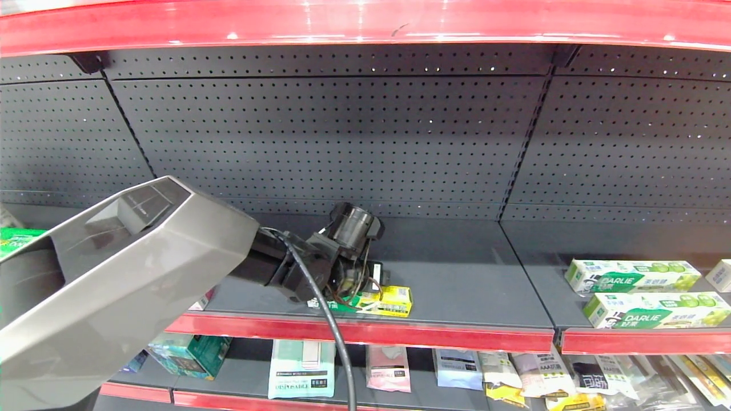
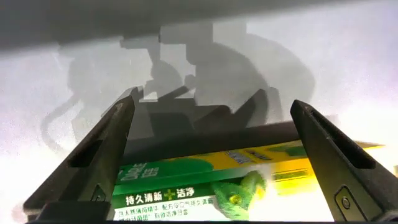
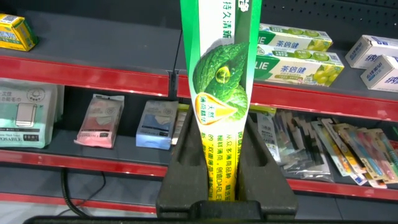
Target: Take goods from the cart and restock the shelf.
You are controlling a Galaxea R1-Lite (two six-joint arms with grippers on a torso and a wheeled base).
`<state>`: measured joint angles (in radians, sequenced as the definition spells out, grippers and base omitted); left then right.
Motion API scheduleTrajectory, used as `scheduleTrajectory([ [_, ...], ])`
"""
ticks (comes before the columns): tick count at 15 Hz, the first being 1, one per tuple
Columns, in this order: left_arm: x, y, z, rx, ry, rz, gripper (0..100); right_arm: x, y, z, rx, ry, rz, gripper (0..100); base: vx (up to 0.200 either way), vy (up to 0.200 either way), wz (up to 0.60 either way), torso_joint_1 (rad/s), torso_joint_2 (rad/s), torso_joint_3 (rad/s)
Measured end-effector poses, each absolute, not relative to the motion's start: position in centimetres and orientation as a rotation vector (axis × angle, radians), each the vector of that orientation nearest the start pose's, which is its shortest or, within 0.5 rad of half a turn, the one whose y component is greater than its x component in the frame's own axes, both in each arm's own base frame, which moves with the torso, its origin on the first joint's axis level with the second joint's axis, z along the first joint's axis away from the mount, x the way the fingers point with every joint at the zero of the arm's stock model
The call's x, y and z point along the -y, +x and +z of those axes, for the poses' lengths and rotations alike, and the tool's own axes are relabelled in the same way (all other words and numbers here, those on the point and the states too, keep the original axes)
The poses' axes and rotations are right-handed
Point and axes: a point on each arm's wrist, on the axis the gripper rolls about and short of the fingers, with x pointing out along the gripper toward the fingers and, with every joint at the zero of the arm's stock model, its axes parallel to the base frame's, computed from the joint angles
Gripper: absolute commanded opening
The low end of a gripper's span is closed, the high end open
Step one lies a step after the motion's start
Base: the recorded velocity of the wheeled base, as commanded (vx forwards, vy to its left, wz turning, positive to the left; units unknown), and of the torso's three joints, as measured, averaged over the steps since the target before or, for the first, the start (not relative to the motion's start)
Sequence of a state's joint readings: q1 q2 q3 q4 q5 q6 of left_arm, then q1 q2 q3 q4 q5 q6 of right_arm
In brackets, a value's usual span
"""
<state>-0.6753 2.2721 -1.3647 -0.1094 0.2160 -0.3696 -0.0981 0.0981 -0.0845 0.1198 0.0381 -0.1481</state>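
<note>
Clamping toothpaste box (image 3: 219, 87), right jaws

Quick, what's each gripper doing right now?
Left gripper: open, over the yellow-green box lying on the shelf.
Right gripper: shut on an upright toothpaste box.

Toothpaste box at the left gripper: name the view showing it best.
Left wrist view: the toothpaste box lies flat between the left gripper's open fingers. The head view has it half hidden behind that gripper; the right wrist view possibly catches its end.
</note>
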Motion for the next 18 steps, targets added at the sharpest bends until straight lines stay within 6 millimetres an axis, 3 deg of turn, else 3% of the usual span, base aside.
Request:
scheduleTrajectory([
  [18,26.7,32.5,6.4,-0.822,-0.005,-0.283,100,-0.3,-2.1,8.9,-0.137,-0.142,-0.049,0,0.0,0.0,0.0,0.0,0.0,0.0],
])
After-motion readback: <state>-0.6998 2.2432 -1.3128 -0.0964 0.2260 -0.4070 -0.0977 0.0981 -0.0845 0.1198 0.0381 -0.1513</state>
